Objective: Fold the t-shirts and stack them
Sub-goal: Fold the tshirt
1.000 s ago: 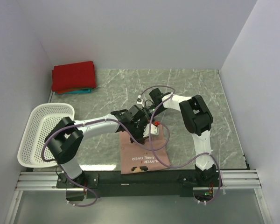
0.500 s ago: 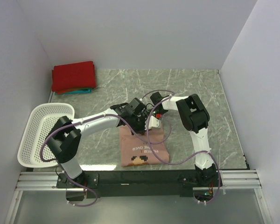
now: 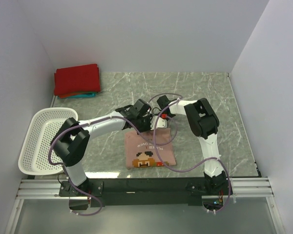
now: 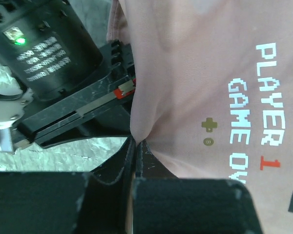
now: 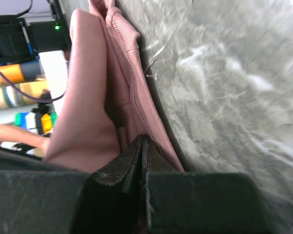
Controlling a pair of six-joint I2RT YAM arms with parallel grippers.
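Top cam: I see the dusty-pink cloth tee w/ pixel print [image 3: 150, 150] folded at lower centre on the grey marbled table [image 3: 210, 97]. Folded bright red tee [image 3: 77, 79] sits atop a teal one [image 3: 86, 95], upper left; white perforated plastic basket [image 3: 27, 146] at left edge.
L wrist cam: left gripper [image 4: 135, 142], bottom centre, pinched tight on pink cloth.
R wrist cam: right gripper [image 5: 142, 141], bottom centre, clamped on the ribbed pink edge.
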